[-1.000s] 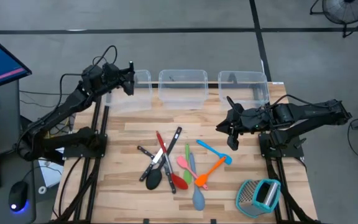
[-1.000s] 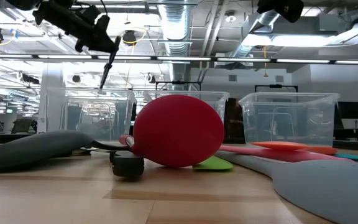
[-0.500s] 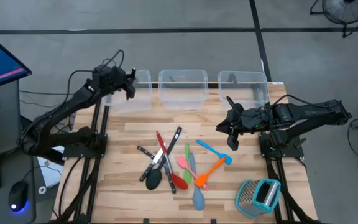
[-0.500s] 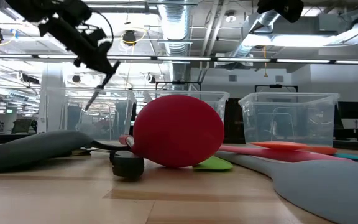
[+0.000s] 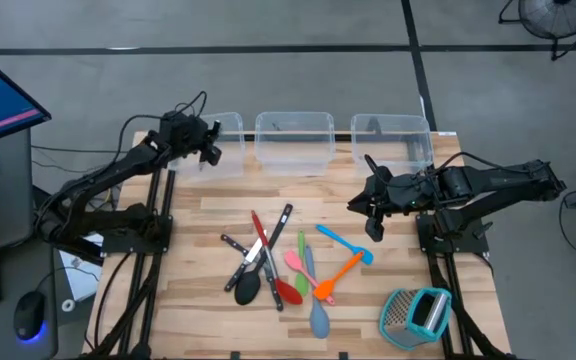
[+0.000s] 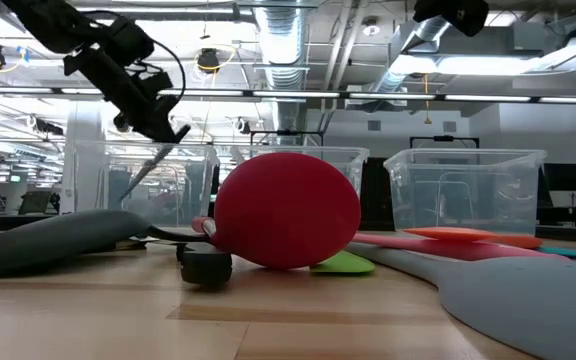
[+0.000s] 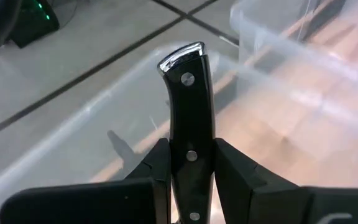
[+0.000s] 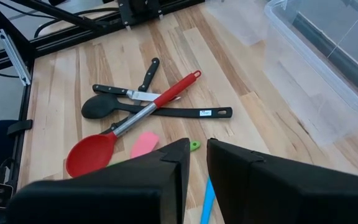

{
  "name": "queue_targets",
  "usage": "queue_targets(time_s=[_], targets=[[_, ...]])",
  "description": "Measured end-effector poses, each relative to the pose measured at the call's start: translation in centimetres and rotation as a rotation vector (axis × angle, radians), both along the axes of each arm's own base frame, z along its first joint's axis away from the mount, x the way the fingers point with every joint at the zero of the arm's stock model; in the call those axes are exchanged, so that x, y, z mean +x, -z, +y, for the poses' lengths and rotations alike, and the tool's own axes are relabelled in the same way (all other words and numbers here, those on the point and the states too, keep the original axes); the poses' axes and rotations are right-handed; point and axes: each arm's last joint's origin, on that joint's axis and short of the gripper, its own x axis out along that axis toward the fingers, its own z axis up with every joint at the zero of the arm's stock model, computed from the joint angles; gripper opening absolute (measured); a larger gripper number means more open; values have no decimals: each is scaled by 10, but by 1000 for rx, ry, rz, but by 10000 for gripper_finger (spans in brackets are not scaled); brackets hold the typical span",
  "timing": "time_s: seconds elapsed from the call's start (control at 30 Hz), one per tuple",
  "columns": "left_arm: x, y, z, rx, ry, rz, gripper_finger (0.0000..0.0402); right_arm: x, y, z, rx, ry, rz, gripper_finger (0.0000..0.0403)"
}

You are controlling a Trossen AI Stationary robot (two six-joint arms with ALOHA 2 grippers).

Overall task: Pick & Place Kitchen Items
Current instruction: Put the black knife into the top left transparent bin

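My left gripper (image 5: 206, 150) is shut on a black-handled knife (image 7: 188, 99) at the left clear bin (image 5: 226, 140). In the low view the knife (image 6: 151, 168) slants down from the gripper, and its lower end shows below the level of the bin's rim (image 6: 153, 147). My right gripper (image 5: 372, 218) hangs shut and holds nothing, above the table to the right of the utensil pile. The pile lies flat mid-table: a red spoon (image 5: 273, 268), a black spoon (image 5: 248, 290), knives (image 5: 268, 245), and blue (image 5: 346, 243), orange (image 5: 338, 275), pink (image 5: 295, 262), green (image 5: 302, 272) and grey-blue (image 5: 318, 312) spatulas. My left gripper pinches the knife's riveted black handle (image 7: 191, 140) between its two fingers, about its middle rivet, one finger on each narrow edge. The handle sticks up out of the grip, across the line the fingers point. Its steel-capped end (image 7: 180, 57) is lifted clear; the blade slants down below the gripper.
A middle bin (image 5: 293, 140) and a right bin (image 5: 391, 140) stand along the far edge beside the left one. A teal-framed grater (image 5: 418, 315) lies at the near right corner. Bare wood (image 5: 198, 215) shows between the bins and the pile.
My left gripper has come down toward the left bin and a little toward the table's near edge, tipping its fingers further downward. The knife has gone down with it, from well above the bin's rim to where its lower end shows below rim level.
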Motion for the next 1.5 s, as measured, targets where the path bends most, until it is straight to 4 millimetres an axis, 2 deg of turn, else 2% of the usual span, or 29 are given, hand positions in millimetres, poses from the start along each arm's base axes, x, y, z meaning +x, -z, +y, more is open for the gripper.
queue_targets(time_s=[0.2,1.0,1.27,1.5], targets=[[-3,15,-4,-40,-1,28,60,0,0,0,0,-1,0,54],[-4,17,-5,-47,0,36,60,0,0,0,0,-1,0,54],[-8,35,-10,-94,0,72,60,0,0,0,0,-1,0,54],[-8,36,-10,-88,-14,75,71,0,0,0,0,-1,0,54]])
